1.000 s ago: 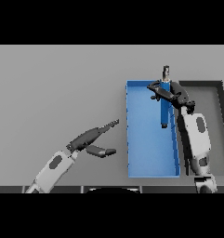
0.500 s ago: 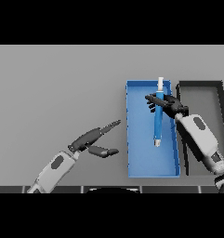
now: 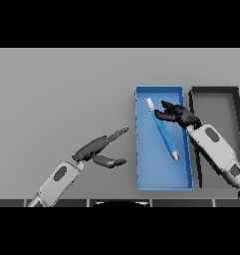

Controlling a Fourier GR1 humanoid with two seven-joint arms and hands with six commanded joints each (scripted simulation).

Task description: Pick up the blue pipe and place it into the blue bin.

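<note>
Resting place: slim blue pipe with pale ends [image 3: 163, 131] lies flat inside the shallow blue rectangular bin [image 3: 141, 149], toward its far half.
Long axis: diagonal, far-left to near-right.
Nearer hand: right robot hand [image 3: 178, 114], fingers loosely spread, just right of the pipe's far end, holding nothing.
Other hand: left robot hand [image 3: 98, 148], open, over the grey desk [image 3: 52, 89] left of the bin.
Count: one pipe, one blue bin, one dark open tray [image 3: 194, 99].

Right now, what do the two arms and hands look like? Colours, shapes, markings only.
Both arms have white rounded shells with grey segments and a dark oval patch on the forearm. The left hand and the right hand are dark, almost black, with slim fingers and a thumb. No cables or sleeves show.
</note>
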